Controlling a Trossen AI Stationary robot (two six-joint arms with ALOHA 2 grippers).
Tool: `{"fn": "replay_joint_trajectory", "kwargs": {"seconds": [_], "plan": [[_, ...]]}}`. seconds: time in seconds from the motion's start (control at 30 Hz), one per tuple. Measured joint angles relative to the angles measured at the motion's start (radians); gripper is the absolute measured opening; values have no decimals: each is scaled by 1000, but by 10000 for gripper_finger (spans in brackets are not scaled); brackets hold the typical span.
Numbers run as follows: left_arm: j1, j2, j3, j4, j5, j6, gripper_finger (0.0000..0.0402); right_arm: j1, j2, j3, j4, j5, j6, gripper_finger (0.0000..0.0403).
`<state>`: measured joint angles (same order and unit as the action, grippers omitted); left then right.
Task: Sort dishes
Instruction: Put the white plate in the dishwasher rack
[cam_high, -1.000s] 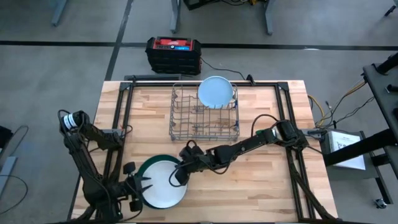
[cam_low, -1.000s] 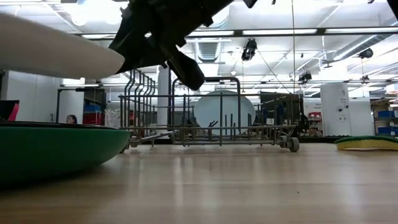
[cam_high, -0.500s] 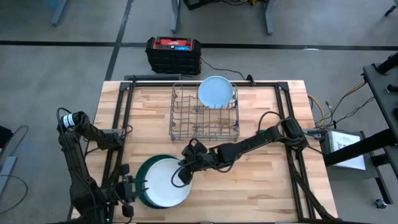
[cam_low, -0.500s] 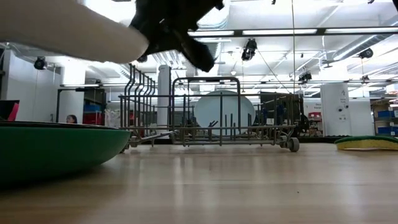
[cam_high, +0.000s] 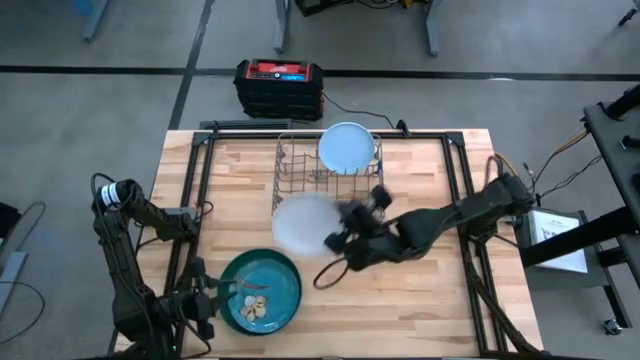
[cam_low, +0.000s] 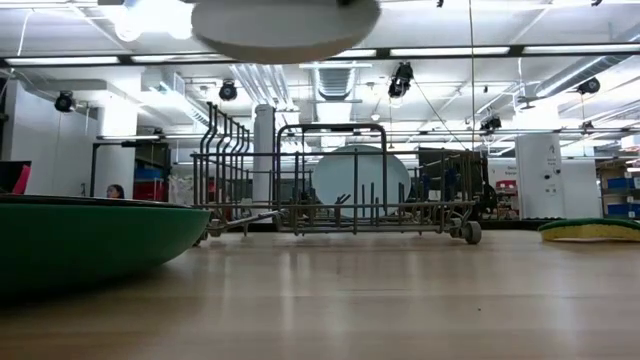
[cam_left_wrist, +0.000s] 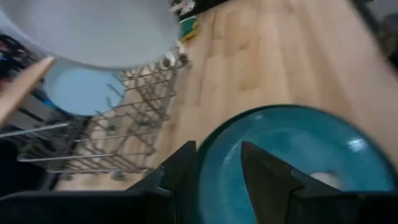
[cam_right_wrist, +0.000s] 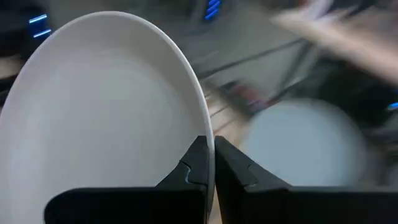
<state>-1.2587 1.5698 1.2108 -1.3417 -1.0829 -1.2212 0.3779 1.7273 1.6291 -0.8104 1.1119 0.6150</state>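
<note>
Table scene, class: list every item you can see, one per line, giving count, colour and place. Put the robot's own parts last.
White plate: one, white, held in the air near the rack's front left corner.
Pale blue plate: one, pale blue, standing upright in the rack's far end.
Teal plate: one, teal with a light motif, lying at the table's front left.
Wire rack: one, grey, middle of the table's far half.
Sponge: one, yellow and green, on the table.
Box: one, black and red, on the floor beyond the table.
Left hand: one, dark, above the teal plate's rim.
Right hand: one, dark, shut on the white plate's edge.
</note>
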Motion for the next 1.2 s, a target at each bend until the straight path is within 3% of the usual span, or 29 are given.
{"fn": "replay_joint_trajectory", "kwargs": {"seconds": [0.2,0.27,0.37,0.7,0.83,0.93,1.1,1.2], "plan": [[1,0,-2,-178,-11,-60,116,-52,-63,-5,-100,270,-95,0],[1,-1,-4,-233,-11,-99,116,-80,-64,-7,-133,327,-140,0],[5,-18,-20,-230,-23,-40,116,-134,-58,-13,-174,381,-196,0],[19,-68,-103,-230,-60,-108,116,-310,-55,-124,-340,377,-216,0],[22,-68,-131,-229,-65,-107,116,-354,-55,-147,-325,297,-192,0],[30,-69,-142,-230,-88,-27,116,-367,-55,-159,-323,233,-168,0],[55,-73,-142,-230,-231,96,116,-365,-55,-156,-305,165,-144,0],[68,-84,-142,-230,-252,138,116,-366,-55,-158,-305,169,-142,0]]}}
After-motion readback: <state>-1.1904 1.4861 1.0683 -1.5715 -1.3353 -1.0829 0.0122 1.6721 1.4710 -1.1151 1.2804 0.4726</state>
